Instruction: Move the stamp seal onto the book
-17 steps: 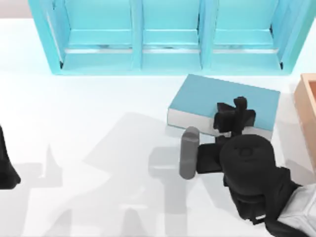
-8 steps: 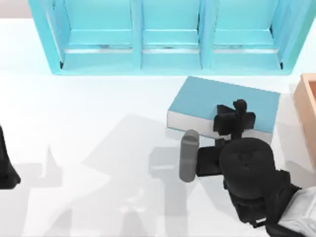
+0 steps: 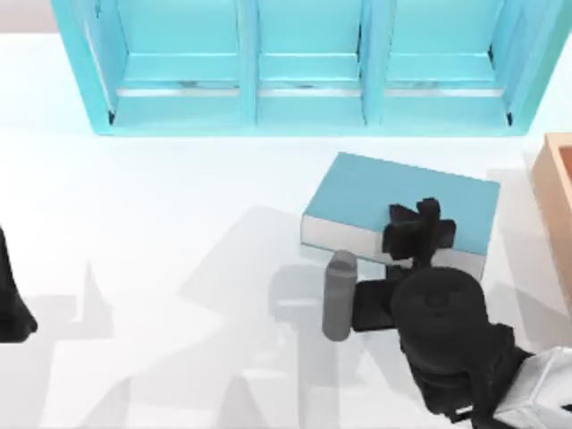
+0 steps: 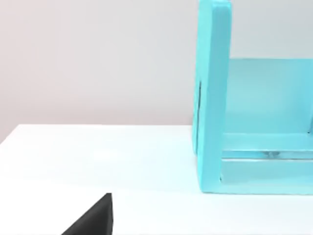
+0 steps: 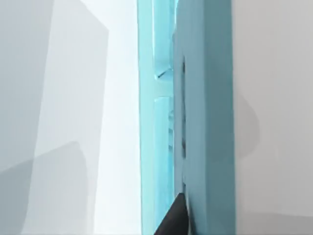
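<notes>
Spanning the far edge of the white tabletop (image 3: 161, 206) stands the turquoise shelf unit (image 3: 304, 67), its three compartments facing forward. At the tabletop's right edge a corner of the tan wooden box (image 3: 556, 206) shows. The book (image 3: 393, 192) is held up off the table by the right gripper in front of the shelf, right of centre, teal cover up and white page edges toward the near side; against the earlier frames it sits slightly lower and nearer the near edge. The AgileX right arm reaches in from the lower right, and the right gripper (image 3: 420, 231) hangs over the book's near right part, a little lower and further left than a second ago. Whether its fingers are wide or narrow cannot be told, and the stamp seal cannot be made out. The left arm (image 3: 11, 304) stays parked at the left edge.
</notes>
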